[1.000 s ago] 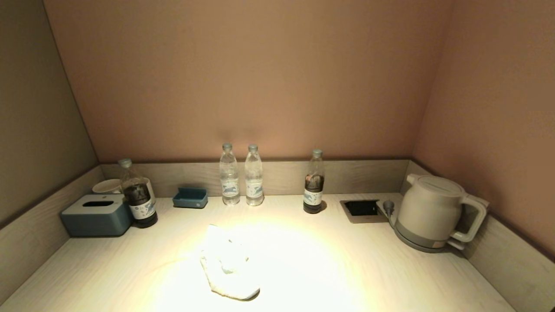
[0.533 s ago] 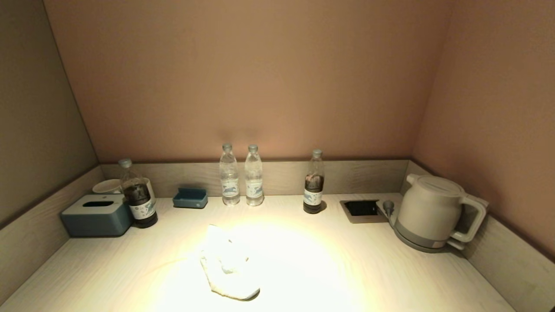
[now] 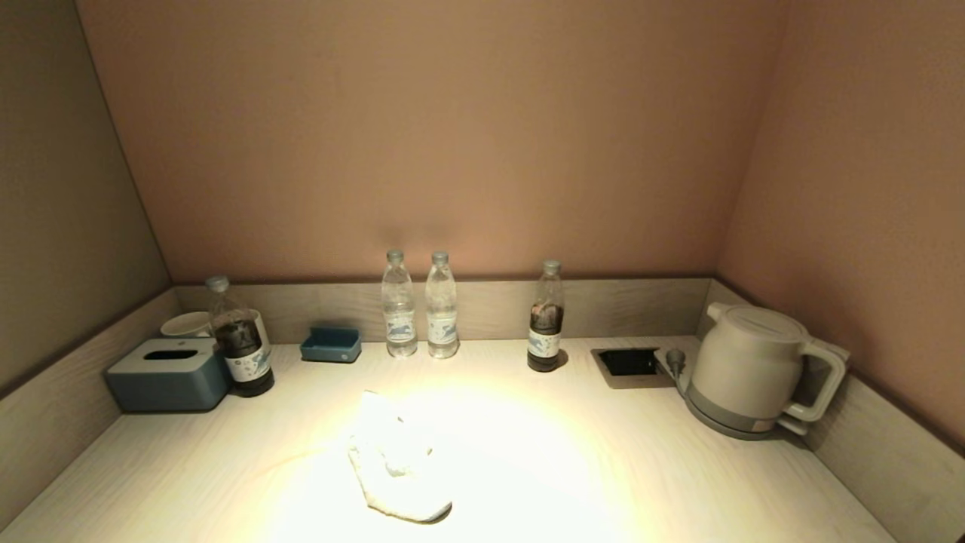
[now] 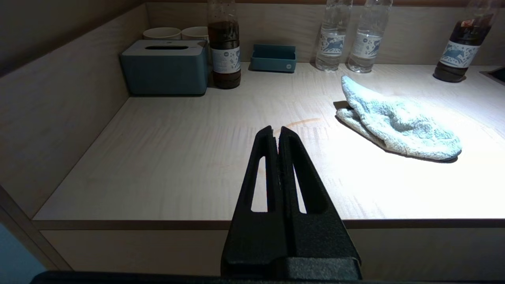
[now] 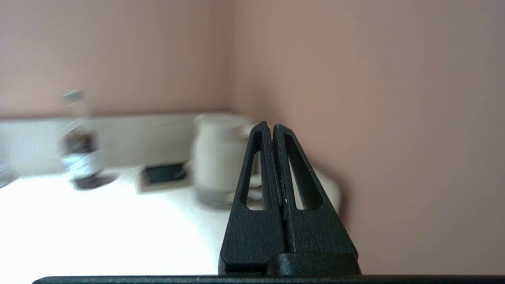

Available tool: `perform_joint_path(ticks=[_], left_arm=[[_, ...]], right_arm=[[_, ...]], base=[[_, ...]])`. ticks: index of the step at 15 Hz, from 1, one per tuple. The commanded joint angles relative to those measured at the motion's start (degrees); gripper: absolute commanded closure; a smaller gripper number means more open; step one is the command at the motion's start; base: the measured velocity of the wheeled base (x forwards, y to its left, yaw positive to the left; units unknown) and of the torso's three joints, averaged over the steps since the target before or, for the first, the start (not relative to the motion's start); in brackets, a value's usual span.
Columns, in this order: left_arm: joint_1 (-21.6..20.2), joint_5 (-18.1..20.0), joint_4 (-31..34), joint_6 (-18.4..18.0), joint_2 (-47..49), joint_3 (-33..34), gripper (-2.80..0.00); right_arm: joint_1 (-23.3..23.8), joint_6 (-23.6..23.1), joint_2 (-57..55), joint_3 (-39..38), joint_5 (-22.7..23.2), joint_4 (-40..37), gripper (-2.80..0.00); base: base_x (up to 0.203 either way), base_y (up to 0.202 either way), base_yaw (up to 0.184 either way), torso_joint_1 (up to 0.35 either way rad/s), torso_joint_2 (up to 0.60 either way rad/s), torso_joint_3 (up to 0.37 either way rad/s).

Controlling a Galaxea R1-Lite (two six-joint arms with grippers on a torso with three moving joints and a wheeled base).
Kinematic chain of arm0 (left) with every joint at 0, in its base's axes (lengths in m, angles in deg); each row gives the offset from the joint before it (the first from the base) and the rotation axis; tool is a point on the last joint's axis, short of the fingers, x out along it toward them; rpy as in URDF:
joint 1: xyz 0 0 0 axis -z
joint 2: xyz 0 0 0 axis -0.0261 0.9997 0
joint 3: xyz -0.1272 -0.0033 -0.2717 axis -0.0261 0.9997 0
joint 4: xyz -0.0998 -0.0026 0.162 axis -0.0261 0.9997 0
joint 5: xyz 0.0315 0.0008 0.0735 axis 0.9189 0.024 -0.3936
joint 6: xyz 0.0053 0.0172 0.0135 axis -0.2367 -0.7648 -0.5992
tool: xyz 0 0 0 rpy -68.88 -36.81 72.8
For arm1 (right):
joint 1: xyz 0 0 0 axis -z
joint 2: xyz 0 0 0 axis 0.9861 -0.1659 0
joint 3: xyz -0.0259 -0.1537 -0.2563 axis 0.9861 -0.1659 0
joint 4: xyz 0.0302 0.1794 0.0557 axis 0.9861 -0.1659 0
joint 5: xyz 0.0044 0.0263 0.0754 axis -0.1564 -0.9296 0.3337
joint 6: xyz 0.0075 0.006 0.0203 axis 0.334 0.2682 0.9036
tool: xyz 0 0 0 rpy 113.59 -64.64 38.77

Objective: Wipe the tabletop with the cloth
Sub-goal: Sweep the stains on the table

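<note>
1. The left end effector (image 4: 278,132) is clenched with nothing between its fingers; it hangs over the near edge of the desk (image 4: 165,157), well apart from the cloth (image 4: 396,120).
2. The right end effector (image 5: 272,128) is likewise clenched and empty, raised and pointing toward the kettle (image 5: 219,157) and the corner wall.
3. The cloth lies crumpled near the middle of the desk, in front of the two clear bottles (image 3: 419,305). It looks like soft, nubby terry, light and limp; it should bunch rather than slide stiffly.
4. The raised fold along its thicker heap seems the best place to pinch, since the flat edges hug the surface.
5. The desk is smooth, pale wood-grain laminate, likely slick beneath fabric.
6. A rigid blue tissue box (image 3: 167,373) and dark bottles (image 3: 240,339) stand along the back.
</note>
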Motion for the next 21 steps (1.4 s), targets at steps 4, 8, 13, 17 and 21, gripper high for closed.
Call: perform_joint_path(ticks=[4,8,13,17,21], left_arm=[[0.0,0.0,0.0,0.1,0.0,0.0,0.00],[0.0,0.0,0.0,0.0,0.0,0.0,0.00],[0.0,-0.2,0.0,-0.2,0.0,0.0,0.00],[0.0,0.2,0.1,-0.7,0.1,-0.1,0.00],[0.0,0.0,1.2,-0.5,0.0,-0.5,0.00]], right_arm=[[0.0,5.6,-0.1,-0.6,13.7,-12.2,0.00],[0.0,7.9,0.0,-0.6,16.0,-19.2,0.00],[-0.1,10.6,0.0,-0.6,15.8,-19.4,0.00],[0.0,10.6,0.0,-0.6,15.8,-19.4,0.00],[-0.1,10.6,0.0,-0.6,15.8,-19.4,0.00]], base=[[0.000,0.000,0.000,0.000,0.00,0.000],[0.000,0.000,0.000,0.000,0.00,0.000],[0.000,0.000,0.000,0.000,0.00,0.000],[0.000,0.000,0.000,0.000,0.00,0.000],[0.000,0.000,0.000,0.000,0.00,0.000]])
